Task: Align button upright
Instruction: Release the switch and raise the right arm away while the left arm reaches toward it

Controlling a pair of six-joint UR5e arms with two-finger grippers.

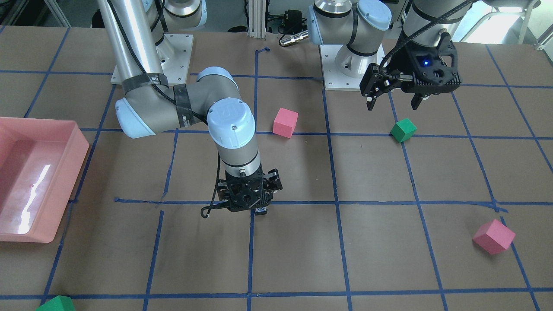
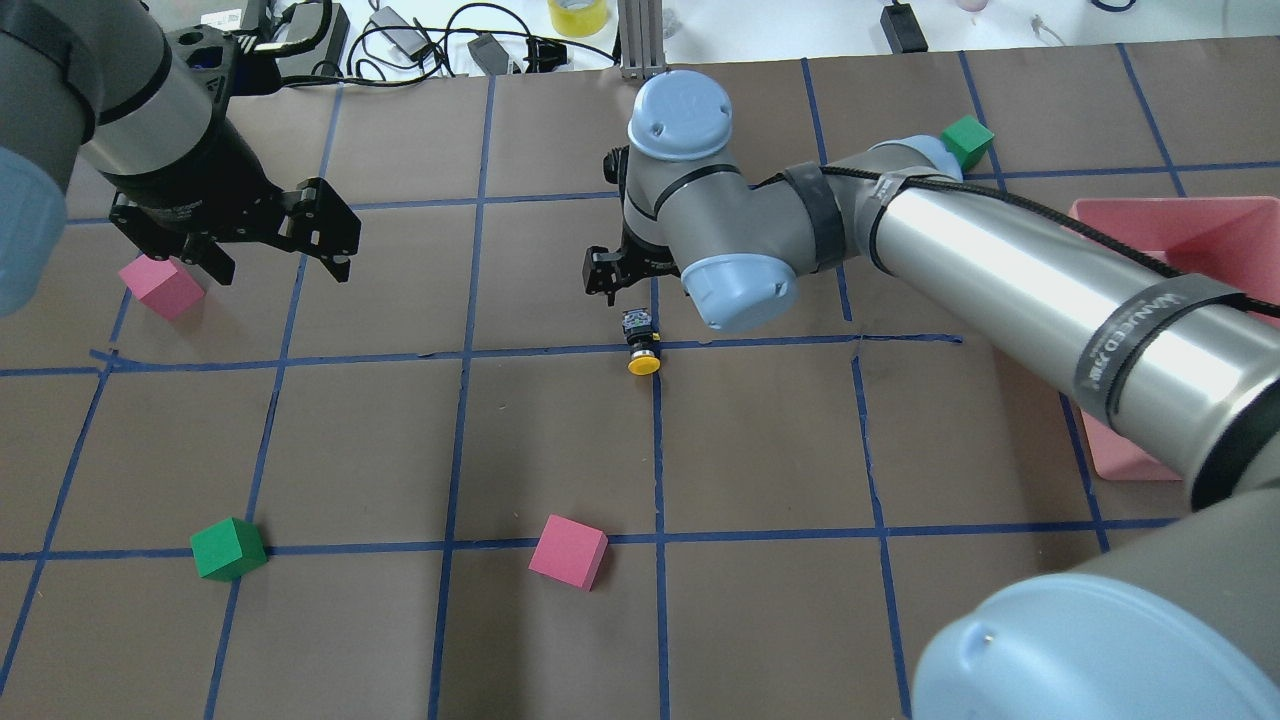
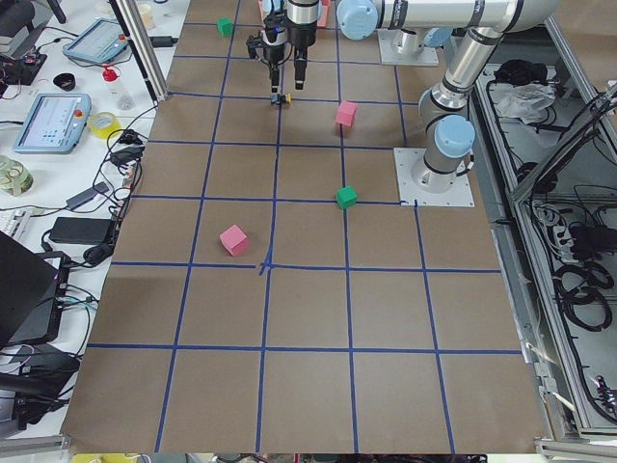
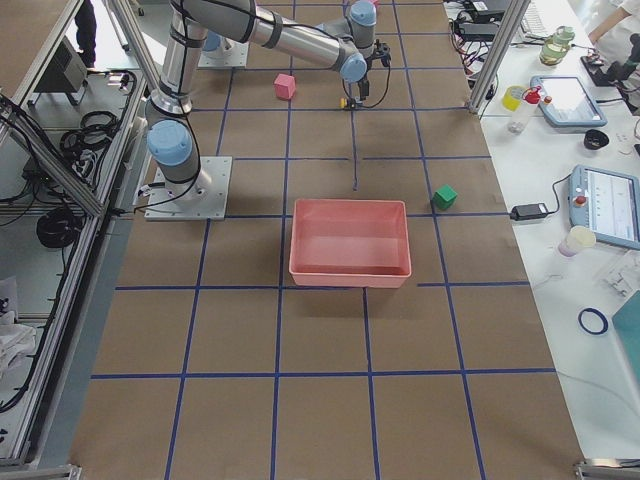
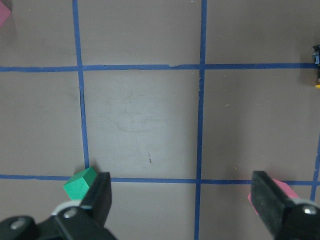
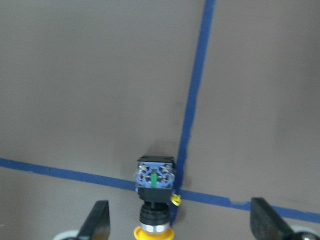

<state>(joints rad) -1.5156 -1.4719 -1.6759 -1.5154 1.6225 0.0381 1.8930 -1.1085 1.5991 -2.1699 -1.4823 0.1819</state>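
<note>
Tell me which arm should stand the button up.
Right. The right gripper, open, hangs just above the toppled button; the left gripper is far off, near a pink cube.

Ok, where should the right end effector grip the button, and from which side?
Take the black body between yellow cap and base block, coming straight down. The button lies on its side, and the open fingers of the right end effector straddle it across its long axis.

Pink bin [image 1: 67,181], two pink cubes [image 1: 285,122] [image 1: 494,236], two green cubes [image 1: 403,130] [image 1: 56,303] on blue-taped table [image 1: 380,250]
</note>
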